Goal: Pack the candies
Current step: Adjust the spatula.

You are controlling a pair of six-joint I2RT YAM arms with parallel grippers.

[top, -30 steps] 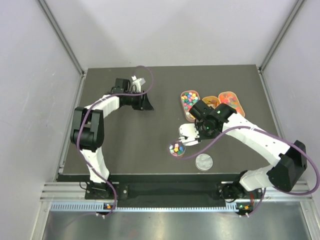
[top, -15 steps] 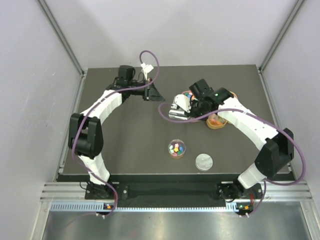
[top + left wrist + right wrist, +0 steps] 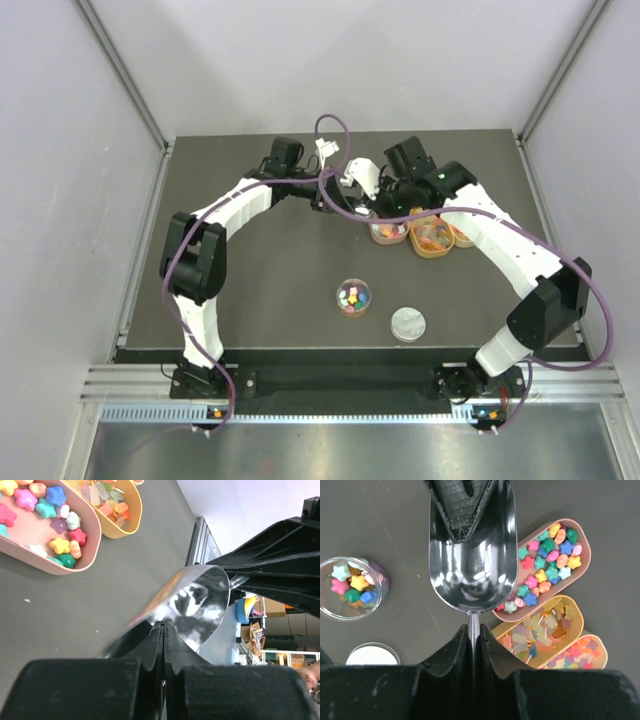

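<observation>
White shells with black joints cover the left arm point(image 3: 240, 203) and right arm point(image 3: 512, 247); left claw point(image 3: 163, 626) and right claw point(image 3: 474, 630) are matt black; purple cables point(image 3: 335, 128) loop along both, seemingly fixed at the wrists

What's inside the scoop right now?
The scoop shows bare metal, nothing lying in it; the left tool covers its front end, so that part is unseen.

Even bright light; glare, perhaps blur, on scoop point(image 3: 195, 605).
</observation>
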